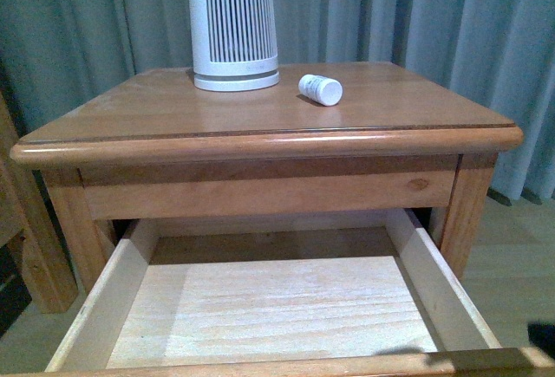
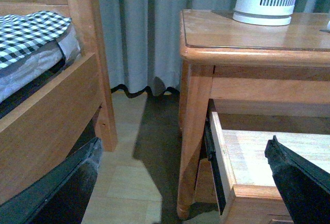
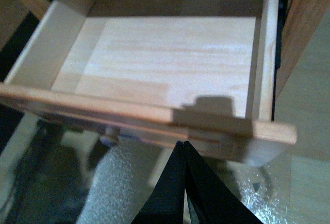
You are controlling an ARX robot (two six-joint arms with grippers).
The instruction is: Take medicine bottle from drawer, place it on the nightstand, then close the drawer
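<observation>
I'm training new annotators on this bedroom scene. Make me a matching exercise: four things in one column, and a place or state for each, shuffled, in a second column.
Things:
1. bottle
2. drawer
3. slatted device
4. right pincer

States:
A. pulled out, nothing inside
B. shut, just in front of the drawer's front edge
C. lying on its side on the nightstand top
D. standing upright at the back of the top

Pairs: 1-C, 2-A, 3-D, 4-B
</observation>
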